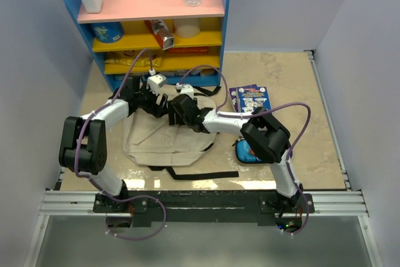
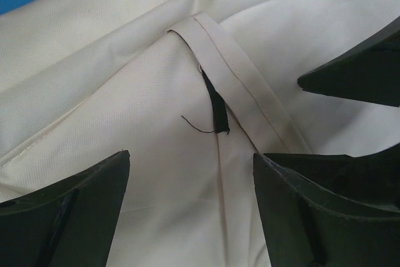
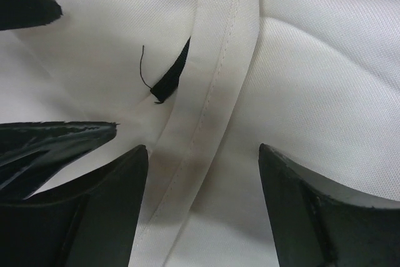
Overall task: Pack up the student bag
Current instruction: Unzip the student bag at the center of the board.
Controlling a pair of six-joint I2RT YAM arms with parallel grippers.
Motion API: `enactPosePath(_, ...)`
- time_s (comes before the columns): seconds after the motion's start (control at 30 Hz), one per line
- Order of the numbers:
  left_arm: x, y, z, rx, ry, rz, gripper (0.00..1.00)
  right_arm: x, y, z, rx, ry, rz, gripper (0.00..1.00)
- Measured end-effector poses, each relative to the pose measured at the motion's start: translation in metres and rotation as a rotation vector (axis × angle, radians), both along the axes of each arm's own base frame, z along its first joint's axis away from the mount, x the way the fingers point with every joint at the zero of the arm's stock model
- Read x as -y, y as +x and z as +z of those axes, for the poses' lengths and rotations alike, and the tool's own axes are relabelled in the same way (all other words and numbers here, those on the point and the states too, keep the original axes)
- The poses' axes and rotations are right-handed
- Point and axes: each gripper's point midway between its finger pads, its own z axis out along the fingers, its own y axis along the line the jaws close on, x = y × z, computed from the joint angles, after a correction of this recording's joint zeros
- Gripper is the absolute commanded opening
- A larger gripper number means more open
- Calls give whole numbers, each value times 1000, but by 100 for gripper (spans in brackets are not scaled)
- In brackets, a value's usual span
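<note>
The student bag (image 1: 165,145) lies flat in the middle of the table (image 1: 300,110), its top end toward the blue shelf (image 1: 150,4). Both of my arms reach over that top end and meet there.

The left fingers (image 2: 69,211) are spread wide just above the cream fabric and hold nothing. A stitched flap (image 2: 237,73) and a short black tab (image 2: 217,114) with a loose thread lie ahead of them. The right fingers (image 3: 81,217) are also spread and empty, straddling the same flap, with the tab just beyond.

Each wrist view shows dark tips that I take to be the other arm's fingers, so the two could collide if either closes or shifts. I also risk pinching only loose cloth, missing the small tab and dragging the bag.
</note>
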Motion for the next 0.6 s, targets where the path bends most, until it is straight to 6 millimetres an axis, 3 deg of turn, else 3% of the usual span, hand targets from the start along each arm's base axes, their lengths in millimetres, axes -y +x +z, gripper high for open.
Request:
enactPosePath(0.23, -2, 4, -9, -9, 13, 11, 81, -6, -3, -1, -17, 44, 7, 42)
enactPosePath(0.5, 2, 4, -11, -12, -4, -8, 82, 6, -15, -9, -32, 104, -7, 26)
enactPosePath(0.6, 7, 3, -14, -16, -1, -25, 82, 11, -20, -12, -43, 118, -12, 14)
